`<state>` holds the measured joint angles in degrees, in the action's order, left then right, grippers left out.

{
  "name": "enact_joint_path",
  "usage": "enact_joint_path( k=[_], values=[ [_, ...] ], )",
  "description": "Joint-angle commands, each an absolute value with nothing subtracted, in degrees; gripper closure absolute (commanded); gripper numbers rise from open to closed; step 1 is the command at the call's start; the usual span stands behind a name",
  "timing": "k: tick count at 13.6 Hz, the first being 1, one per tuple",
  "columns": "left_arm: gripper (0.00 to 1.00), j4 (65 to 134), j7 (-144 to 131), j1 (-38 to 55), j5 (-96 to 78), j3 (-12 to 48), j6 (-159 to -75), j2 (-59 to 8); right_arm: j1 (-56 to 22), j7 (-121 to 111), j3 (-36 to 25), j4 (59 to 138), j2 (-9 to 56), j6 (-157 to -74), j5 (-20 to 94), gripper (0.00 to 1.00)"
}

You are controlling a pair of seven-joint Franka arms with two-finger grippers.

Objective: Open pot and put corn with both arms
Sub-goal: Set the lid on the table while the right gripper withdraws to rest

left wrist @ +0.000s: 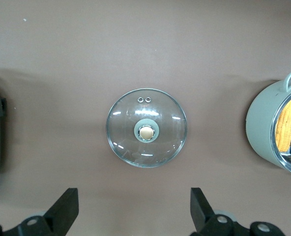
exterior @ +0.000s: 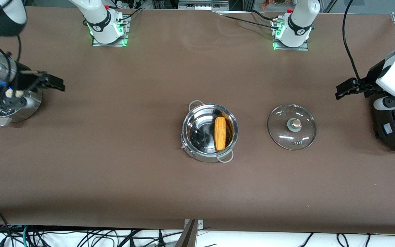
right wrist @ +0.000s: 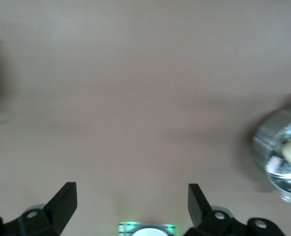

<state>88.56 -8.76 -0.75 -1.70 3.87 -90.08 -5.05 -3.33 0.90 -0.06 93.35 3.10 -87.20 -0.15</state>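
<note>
Honestly, job looks done: the corn [exterior: 220, 133] lies in the open pot [exterior: 210, 132], long axis running toward the front camera. Left gripper [exterior: 342, 90] hangs wide and empty, with the pot inward past the glass lid [exterior: 291, 127]; right gripper [exterior: 54, 82], also wide, sits farther away.

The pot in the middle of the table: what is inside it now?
Inside the pot lies the corn, along the wall toward the left arm's end. The rest of the shiny floor is bare. The floor under the cob is covered. The glass lid lies on the table beside the pot.
</note>
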Motion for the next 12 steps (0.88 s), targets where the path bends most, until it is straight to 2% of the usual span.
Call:
enact_joint_path(
  k=[1,4,7,9,12],
  values=[
    [0.00,87.45,-8.26,-0.97,-0.62,4.04,-88.86,-5.10,-0.62,1.32,3.60,101.43,-3.60,-93.15,-2.02,0.00],
    [0.00,87.71,-8.00,-0.97,-0.62,4.13,-88.77,-5.10,1.32,0.62,3.25,98.45,-3.43,-92.64,-2.54,0.00],
    [0.00,87.54,-5.80,-0.97,0.87,4.04,-88.42,-5.19,1.67,0.70,1.24,93.01,1.30,-88.86,0.33,0.00],
    [0.00,87.54,-5.10,-0.88,3.24,4.48,-88.42,-5.19,1.93,0.36,-0.87,92.81,2.20,-89.12,5.17,0.00],
    [0.00,87.63,-4.48,-0.97,3.25,4.48,-88.33,-5.10,1.67,0.35,-0.53,92.72,1.85,-88.69,2.56,0.00]
  ],
)
